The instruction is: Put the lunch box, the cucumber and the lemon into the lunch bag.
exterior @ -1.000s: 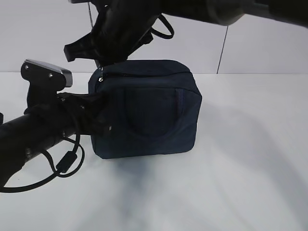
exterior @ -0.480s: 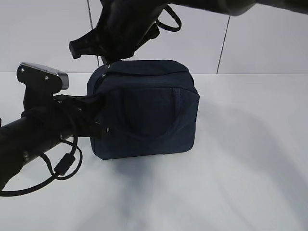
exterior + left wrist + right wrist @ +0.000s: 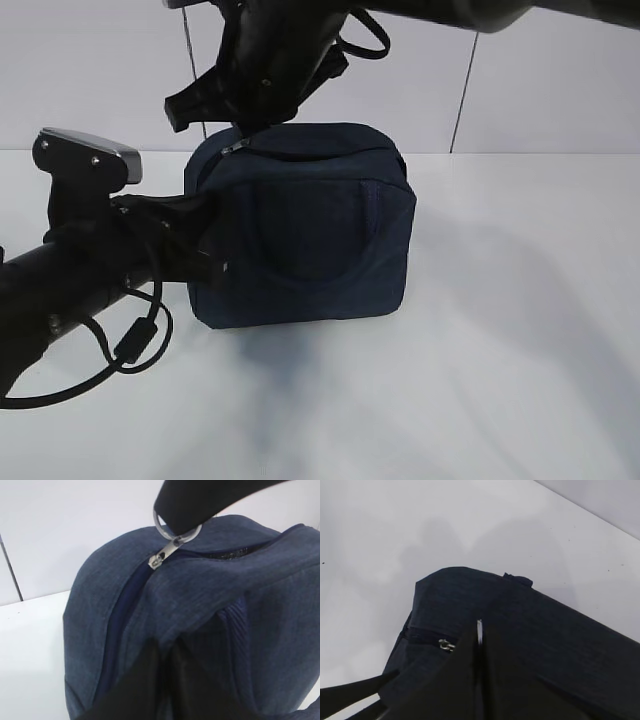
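The dark navy lunch bag (image 3: 310, 230) stands upright on the white table. My left gripper (image 3: 214, 262) is shut on a fold of fabric at the bag's left side; in the left wrist view its black fingers pinch the cloth (image 3: 167, 647). My right gripper (image 3: 246, 132) reaches across from above. It is shut on the metal ring pull (image 3: 479, 629) at the bag's top left corner, with the zipper slider (image 3: 159, 559) just below the ring (image 3: 172, 534). The lunch box, the cucumber and the lemon are out of view.
The white table (image 3: 500, 330) stretches to the right and front of the bag. A pale wall (image 3: 540, 100) with a dark vertical seam stands behind it. A loop of black cable (image 3: 130, 345) hangs under the left arm.
My right gripper has moved right along the bag's top edge, taking the ring pull and slider with it. The left gripper kept its pinch; the bag barely shifted.
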